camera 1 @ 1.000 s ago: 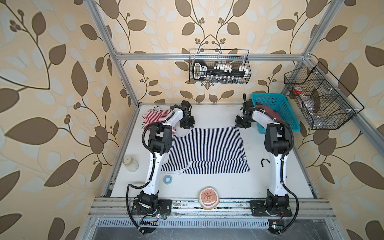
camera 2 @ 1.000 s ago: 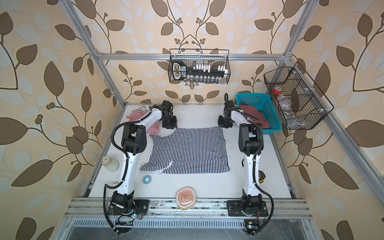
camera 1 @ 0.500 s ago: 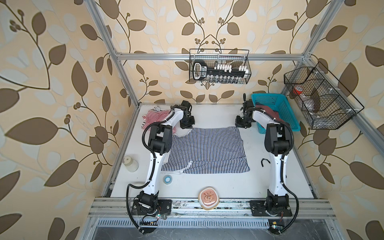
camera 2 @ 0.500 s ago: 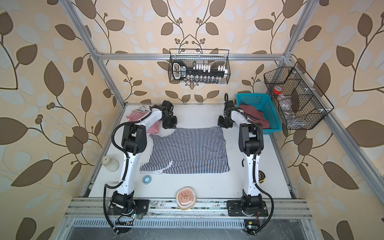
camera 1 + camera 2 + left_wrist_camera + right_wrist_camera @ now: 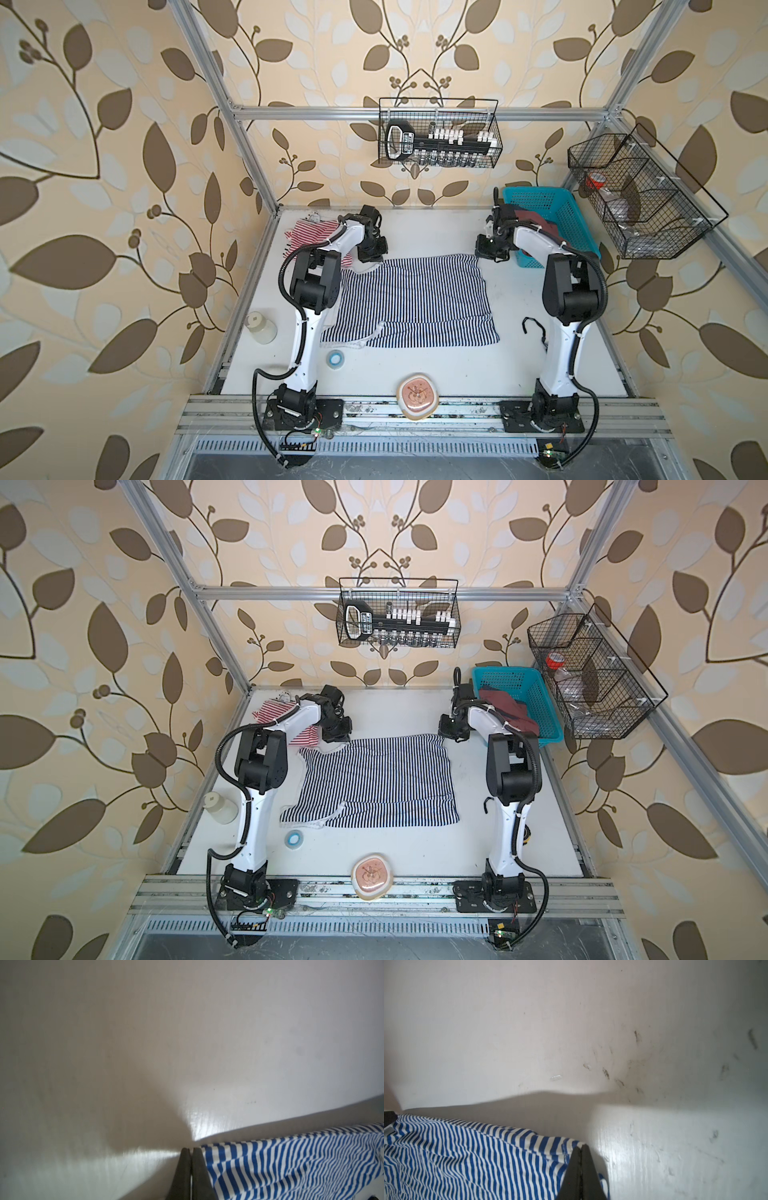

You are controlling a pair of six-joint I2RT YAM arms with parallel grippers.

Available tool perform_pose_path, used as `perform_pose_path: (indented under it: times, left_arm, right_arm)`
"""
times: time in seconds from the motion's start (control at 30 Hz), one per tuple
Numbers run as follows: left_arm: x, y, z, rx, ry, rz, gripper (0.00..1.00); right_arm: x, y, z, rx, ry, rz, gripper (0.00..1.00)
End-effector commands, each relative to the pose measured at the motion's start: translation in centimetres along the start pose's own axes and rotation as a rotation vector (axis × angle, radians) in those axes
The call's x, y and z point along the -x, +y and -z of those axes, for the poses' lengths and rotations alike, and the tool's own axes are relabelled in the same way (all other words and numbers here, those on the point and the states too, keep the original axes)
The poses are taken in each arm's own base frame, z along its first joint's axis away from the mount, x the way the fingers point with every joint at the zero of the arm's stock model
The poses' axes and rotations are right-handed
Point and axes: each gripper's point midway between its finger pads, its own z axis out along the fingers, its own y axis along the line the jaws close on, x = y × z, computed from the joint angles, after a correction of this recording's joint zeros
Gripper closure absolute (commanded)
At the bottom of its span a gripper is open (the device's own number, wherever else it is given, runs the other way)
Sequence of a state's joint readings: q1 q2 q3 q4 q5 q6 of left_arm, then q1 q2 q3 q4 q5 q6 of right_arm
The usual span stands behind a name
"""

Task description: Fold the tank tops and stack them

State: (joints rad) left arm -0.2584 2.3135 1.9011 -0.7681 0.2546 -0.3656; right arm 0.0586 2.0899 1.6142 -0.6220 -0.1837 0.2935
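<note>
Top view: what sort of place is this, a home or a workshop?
Probably a robot test booth dressed as a room: left arm and right arm bolted to a rail at a white table, an aluminium frame holding leaf wallpaper, a hanging wire basket.

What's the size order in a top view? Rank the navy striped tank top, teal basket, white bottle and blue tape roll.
Largest to smallest:
navy striped tank top
teal basket, partly hidden
white bottle
blue tape roll

Navy-striped top (image 5: 415, 299) — red-striped top (image 5: 307, 232)
</note>
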Motion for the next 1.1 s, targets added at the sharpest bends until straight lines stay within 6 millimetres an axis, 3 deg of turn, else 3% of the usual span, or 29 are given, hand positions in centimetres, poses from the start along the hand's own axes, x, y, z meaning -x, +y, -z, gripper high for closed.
perform_pose_path:
  times: [0.0, 0.7, 1.07]
  left_arm:
    - [0.8, -1.4, 3.8, -0.026, -0.078, -0.044, 1.0]
    - [-4.9, -1.1, 6.7, -0.061, -0.084, -0.022, 1.0]
    - [-7.9, -0.3, 6.6, -0.045, -0.057, 0.0, 1.0]
  right_arm:
    - [-0.1, 0.2, 1.0, 0.016, -0.031, 0.022, 1.0]
    - [-7.4, -2.1, 3.2, -0.041, -0.031, -0.006, 1.0]
    - [-10.5, -2.4, 4.3, -0.076, -0.029, 0.001, 1.0]
